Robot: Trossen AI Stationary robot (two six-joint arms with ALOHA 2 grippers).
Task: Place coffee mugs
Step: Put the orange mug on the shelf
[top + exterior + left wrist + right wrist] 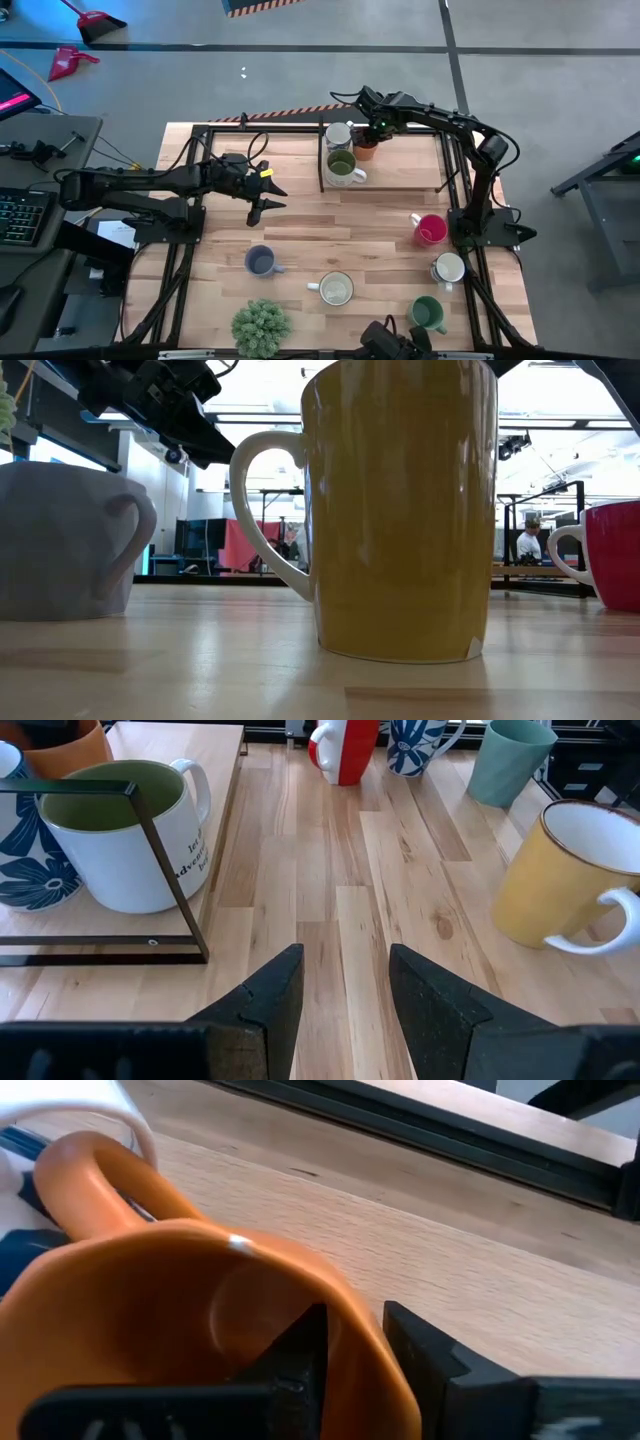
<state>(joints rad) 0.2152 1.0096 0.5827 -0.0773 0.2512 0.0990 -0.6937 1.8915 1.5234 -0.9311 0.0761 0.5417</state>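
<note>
Your right gripper (pixel 372 128) is reaching over the back of the raised wooden shelf (pixel 400 170) at the far side of the table (pixel 300 225), where the orange mug (pixel 366 148) stands. In the right wrist view its two fingers (pixel 300 1350) straddle the wall of that orange mug (pixel 180 1310), one inside the cup and one outside; the jaws look partly apart around the rim, and you cannot tell whether they are pinching it or have let go. On the same shelf, just beside the orange mug, sit a white mug with a blue pattern (pixel 338 133) and a white mug with an olive green inside (pixel 343 167). Your left gripper (pixel 262 192) hovers above the middle left of the table, holding nothing, its fingers (pixel 270 1000) spread with bare wood showing between them. The other mugs stand on the open tabletop: a blue-grey mug (pixel 261 261) in front of the left gripper, a mustard-yellow mug (pixel 335 289) near the front centre, a magenta mug (pixel 430 229) on the right, a white mug (pixel 449 267) just in front of that one, and a dark green mug (pixel 427 313) at the front right. A bushy potted plant (pixel 261 326) stands at the front edge, left of the mustard-yellow mug. From table height, the mustard-yellow mug (pixel 400 510) fills the middle, with the blue-grey mug (pixel 60 540) to one side and the magenta mug (pixel 610 555) at the other. A person (pixel 527 540) is in the room behind.
</note>
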